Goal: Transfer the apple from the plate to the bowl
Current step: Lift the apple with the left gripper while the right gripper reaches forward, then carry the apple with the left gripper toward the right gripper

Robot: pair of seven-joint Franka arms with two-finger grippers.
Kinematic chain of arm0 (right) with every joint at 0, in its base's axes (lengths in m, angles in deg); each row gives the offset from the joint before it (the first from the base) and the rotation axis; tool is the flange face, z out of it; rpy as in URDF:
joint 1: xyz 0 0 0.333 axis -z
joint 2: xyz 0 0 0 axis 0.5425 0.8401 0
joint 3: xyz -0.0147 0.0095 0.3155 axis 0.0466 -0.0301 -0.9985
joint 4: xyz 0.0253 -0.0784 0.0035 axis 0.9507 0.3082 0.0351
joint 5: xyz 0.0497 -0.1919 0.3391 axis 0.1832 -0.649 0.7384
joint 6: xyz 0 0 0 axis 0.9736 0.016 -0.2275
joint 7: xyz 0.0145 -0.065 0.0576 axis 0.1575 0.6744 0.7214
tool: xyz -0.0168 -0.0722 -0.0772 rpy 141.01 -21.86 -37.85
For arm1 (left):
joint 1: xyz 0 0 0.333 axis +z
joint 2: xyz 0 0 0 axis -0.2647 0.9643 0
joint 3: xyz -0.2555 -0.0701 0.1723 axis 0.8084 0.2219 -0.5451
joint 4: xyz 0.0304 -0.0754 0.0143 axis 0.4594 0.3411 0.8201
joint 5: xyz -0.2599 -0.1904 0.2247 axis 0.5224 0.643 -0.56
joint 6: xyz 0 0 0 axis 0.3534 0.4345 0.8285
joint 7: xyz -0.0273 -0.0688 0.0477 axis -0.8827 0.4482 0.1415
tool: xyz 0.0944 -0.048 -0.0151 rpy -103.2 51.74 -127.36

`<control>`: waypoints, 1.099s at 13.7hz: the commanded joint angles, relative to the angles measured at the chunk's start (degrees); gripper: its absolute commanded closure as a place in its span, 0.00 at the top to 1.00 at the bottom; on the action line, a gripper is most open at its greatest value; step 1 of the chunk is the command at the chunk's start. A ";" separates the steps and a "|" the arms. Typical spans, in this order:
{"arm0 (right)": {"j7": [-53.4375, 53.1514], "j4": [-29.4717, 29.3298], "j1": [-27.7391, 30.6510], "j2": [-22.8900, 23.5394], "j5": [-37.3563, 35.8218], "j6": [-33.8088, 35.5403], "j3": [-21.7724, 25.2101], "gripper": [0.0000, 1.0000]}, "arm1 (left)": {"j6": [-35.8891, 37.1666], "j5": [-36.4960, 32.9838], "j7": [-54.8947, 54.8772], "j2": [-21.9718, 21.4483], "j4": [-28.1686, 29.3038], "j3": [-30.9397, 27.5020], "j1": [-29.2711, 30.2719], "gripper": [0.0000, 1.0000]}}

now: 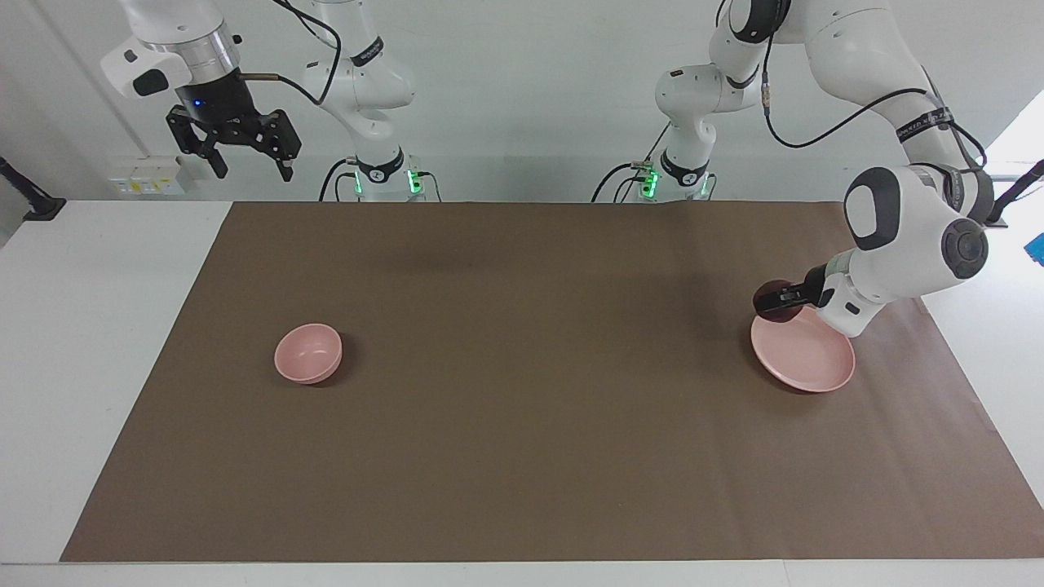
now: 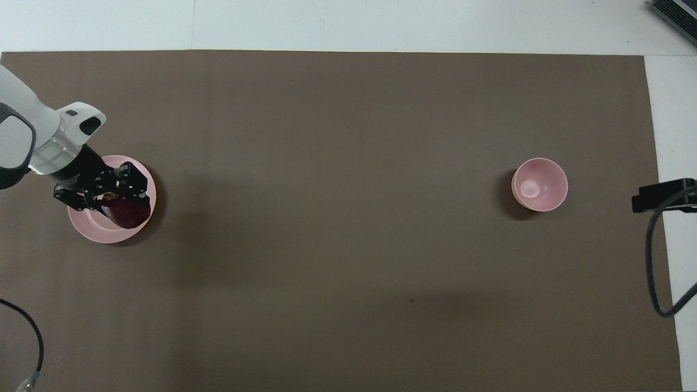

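Right now the left claw [image 1: 775, 300] is clenched on the apple [image 1: 769, 299], holding it up in the air over the plate's [image 1: 807, 359] edge; facing view shows the apple mostly beyond the plate's far rim, so the fruit isn't resting on anything.

Around it: plate sits directly below the left claw, toward the left arm's end of the tabletop [image 1: 114, 342], on the brown mat [image 1: 522, 408]. Bowl [image 1: 307, 353] is well apart from the left claw, toward the right arm's end, w/ nothing standing on the mat between the two. Right claw [image 1: 243, 159] waits high up, fingers released and holding nothing, over the tabletop's edge by its own base, well apart from the bowl too.

Views differ: overhead view puts the apple [image 2: 128, 212] and left claw [image 2: 117, 202] on top of the plate [image 2: 90, 231], as if touching; only the facing view shows the lift. Overhead shows the yellowish patch on the apple between the fingers, plus the bowl's [image 2: 540, 184] inside, which holds nothing. Right claw barely enters overhead, just a dark bit at the edge near a cable [image 2: 656, 261].
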 commanded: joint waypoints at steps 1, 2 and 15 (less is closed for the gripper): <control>1.05 0.67 0.45 -1.58 0.23 1.50 0.14 1.00 | 5.68 7.51 8.83 1.12 -3.94 -0.60 -1.48 0.00; 1.23 0.84 0.54 -2.02 0.32 1.25 0.14 1.00 | 7.43 12.42 13.38 1.12 -4.12 -0.60 -1.40 0.00; 16.60 17.88 2.82 2.99 44.83 -13.78 0.49 1.00 | 8.86 46.46 48.38 -2.22 -6.06 10.72 -2.45 0.00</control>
